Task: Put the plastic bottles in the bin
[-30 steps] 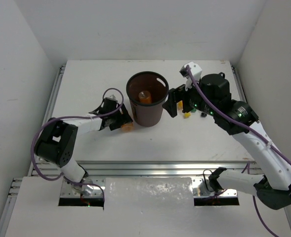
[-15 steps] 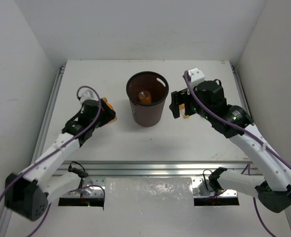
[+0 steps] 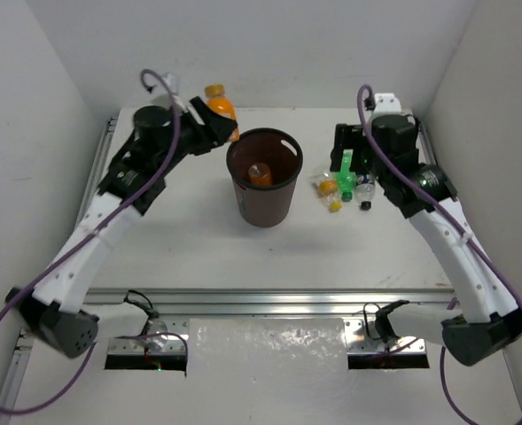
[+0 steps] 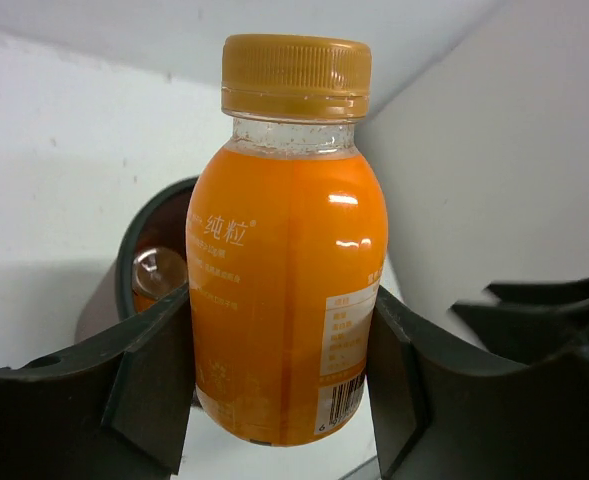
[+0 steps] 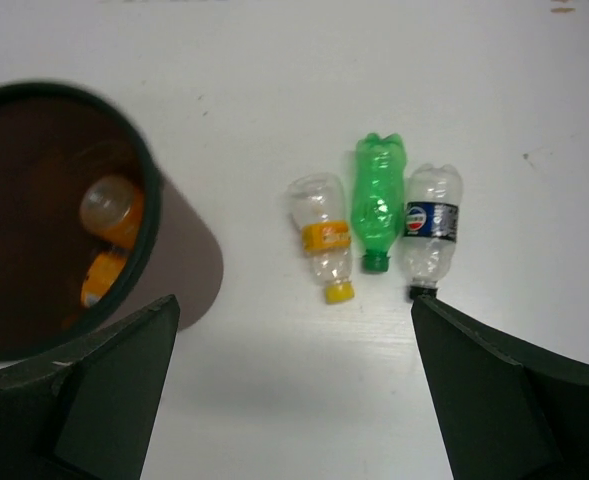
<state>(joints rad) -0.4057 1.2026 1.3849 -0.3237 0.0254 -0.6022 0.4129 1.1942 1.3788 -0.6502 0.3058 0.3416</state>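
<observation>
Top external: I see my left gripper (image 3: 212,124) raised beside the bin (image 3: 265,211), at its far-left rim, clamped on an orange-filled bottle (image 3: 218,103).

Left wrist: both fingers (image 4: 149,375) pinch that bottle's lower body, cap up.

Right wrist: my right gripper (image 5: 294,400) has its jaws wide apart. It is above a yellow-capped bottle (image 5: 324,240), a green bottle (image 5: 378,205) and a dark-labelled clear bottle (image 5: 432,225), lying side by side right of the bin. Two orange bottles (image 5: 114,210) lie inside the bin.

Robotics test cell in a laboratory. A white table (image 3: 198,239) is enclosed by plain white panels (image 3: 269,53) beyond and to both sides of the jaws. Aluminium framing (image 3: 287,301) lies behind them, and purple cabling (image 3: 361,102) trails back along the arms.
</observation>
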